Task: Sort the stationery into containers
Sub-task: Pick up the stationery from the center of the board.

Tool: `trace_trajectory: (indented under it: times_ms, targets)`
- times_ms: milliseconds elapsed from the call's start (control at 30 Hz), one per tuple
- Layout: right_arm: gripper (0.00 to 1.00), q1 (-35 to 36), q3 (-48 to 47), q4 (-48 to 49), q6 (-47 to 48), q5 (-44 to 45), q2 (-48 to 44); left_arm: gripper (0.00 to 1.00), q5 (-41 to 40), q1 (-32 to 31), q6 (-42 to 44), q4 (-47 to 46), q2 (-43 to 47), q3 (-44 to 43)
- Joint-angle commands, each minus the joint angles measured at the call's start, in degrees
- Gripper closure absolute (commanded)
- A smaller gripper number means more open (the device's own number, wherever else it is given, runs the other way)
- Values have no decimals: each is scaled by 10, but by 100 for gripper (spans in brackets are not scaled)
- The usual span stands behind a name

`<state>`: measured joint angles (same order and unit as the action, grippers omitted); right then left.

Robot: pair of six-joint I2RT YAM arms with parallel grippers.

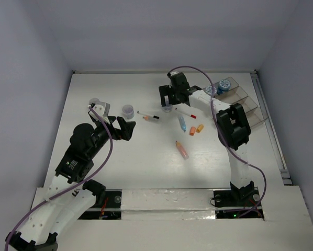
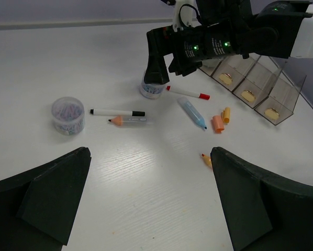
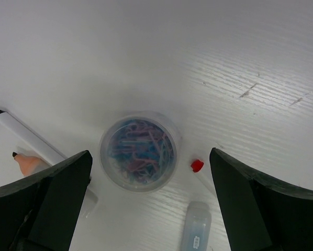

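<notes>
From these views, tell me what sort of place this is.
Probably a robot test cell: a white table boxed by plain walls, a left arm and right arm mounted at its edge, a jar and pen laid out.

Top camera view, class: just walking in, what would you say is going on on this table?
The right arm's tool hangs open over a clear jar of paper clips, fingers either side, not gripping. The left tool is open and empty. Pens, a pencil and coloured sticks lie loose; the organiser tray stands at the right.
</notes>
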<state>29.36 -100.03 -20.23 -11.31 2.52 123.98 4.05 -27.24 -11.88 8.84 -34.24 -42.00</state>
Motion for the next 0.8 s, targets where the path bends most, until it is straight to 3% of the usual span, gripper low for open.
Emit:
trace_trajectory:
  times_ms: [0,167,400,500,633,767]
  targets:
    - [0,6,-33,-6,6,-7,15,1,6,4,5,-27,6,2]
    - [5,6,-55,-13,5,-5,33,1,7,4,5,-27,7,2]
    - [49,11,-81,-9,-12,1,35,1,7,4,5,-27,9,2]
    - [57,11,-81,8,-23,14,19,1,8,4,5,-27,12,2]
    - [61,11,-51,40,-30,98,-54,1,9,4,5,-28,15,2]
    - [61,-54,3,58,-48,138,-133,1,10,4,5,-27,25,2]
